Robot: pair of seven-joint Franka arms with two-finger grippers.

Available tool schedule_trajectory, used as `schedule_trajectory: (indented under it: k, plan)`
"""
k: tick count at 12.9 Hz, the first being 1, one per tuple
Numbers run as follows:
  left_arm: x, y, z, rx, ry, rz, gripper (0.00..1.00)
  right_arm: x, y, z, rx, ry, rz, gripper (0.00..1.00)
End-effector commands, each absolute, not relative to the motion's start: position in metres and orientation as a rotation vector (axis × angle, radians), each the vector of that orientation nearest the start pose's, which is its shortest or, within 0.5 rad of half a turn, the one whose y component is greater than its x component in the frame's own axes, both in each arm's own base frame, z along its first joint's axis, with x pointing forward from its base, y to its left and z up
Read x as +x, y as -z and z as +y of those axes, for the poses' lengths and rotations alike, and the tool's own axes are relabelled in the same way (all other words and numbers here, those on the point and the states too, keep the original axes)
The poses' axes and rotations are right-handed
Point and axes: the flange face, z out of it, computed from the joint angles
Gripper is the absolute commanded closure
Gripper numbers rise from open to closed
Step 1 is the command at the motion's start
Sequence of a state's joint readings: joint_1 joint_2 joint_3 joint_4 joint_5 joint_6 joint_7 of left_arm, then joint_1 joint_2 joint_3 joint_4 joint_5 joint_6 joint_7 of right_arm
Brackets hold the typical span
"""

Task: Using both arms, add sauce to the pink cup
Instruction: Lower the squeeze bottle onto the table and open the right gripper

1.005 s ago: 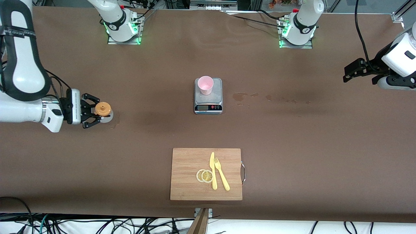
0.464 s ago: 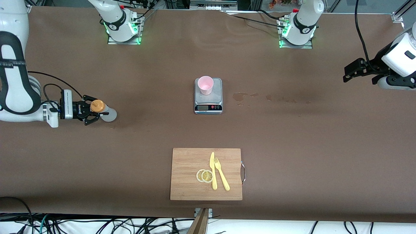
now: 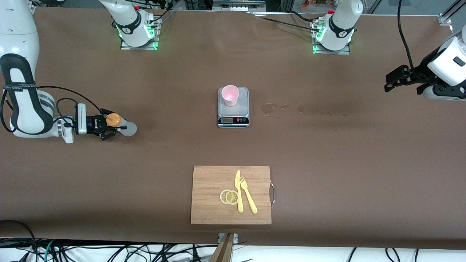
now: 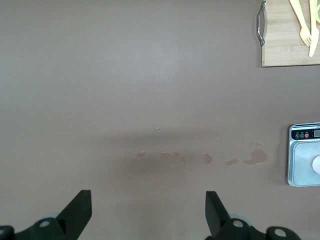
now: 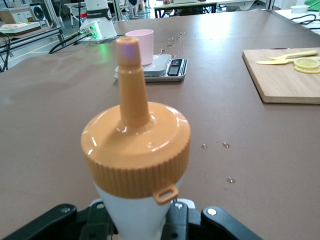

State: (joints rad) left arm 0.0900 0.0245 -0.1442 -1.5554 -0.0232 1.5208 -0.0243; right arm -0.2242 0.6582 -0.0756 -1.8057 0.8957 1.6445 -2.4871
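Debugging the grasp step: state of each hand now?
Left hand: open, empty.
Right hand: closed on the translucent plastic squeeze bottle with orange nozzle cap.

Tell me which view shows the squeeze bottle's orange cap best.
The right wrist view: the orange cap fills it, nozzle and ridged rim plain. The front view shows only a small orange spot in the right gripper. The left wrist view misses it.

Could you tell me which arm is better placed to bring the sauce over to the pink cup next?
The right: the right gripper is shut on the translucent squeeze bottle with the orange cap. The left gripper waits open, holding nothing.
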Motion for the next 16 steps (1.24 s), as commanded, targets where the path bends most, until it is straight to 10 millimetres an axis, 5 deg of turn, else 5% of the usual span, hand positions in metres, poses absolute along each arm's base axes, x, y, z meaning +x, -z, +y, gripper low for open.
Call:
schedule_trajectory:
  k: [1, 3, 6, 7, 8, 9, 16]
  plan:
    - [0.558, -0.620, -0.031, -3.189, -0.103, 0.042, 0.00, 0.574, -0.168, -0.095, -1.408, 0.766, -1.610, 0.87]
    - [0.558, -0.620, -0.031, -3.189, -0.103, 0.042, 0.00, 0.575, -0.164, -0.094, -1.412, 0.780, -1.595, 0.84]
    - [0.558, -0.620, -0.031, -3.189, -0.103, 0.042, 0.00, 0.580, -0.161, -0.095, -1.431, 0.801, -1.582, 0.62]
    - [0.558, -0.620, -0.031, -3.189, -0.103, 0.042, 0.00, 0.580, -0.161, -0.095, -1.434, 0.798, -1.579, 0.45]
    - [0.558, -0.620, -0.031, -3.189, -0.103, 0.042, 0.00, 0.580, -0.160, -0.095, -1.437, 0.796, -1.575, 0.15]
    - [0.558, -0.620, -0.031, -3.189, -0.103, 0.042, 0.00, 0.581, -0.161, -0.095, -1.438, 0.796, -1.575, 0.00]
    - [0.558, -0.620, -0.031, -3.189, -0.103, 0.042, 0.00, 0.588, -0.187, -0.127, -1.481, 0.768, -1.641, 0.00]
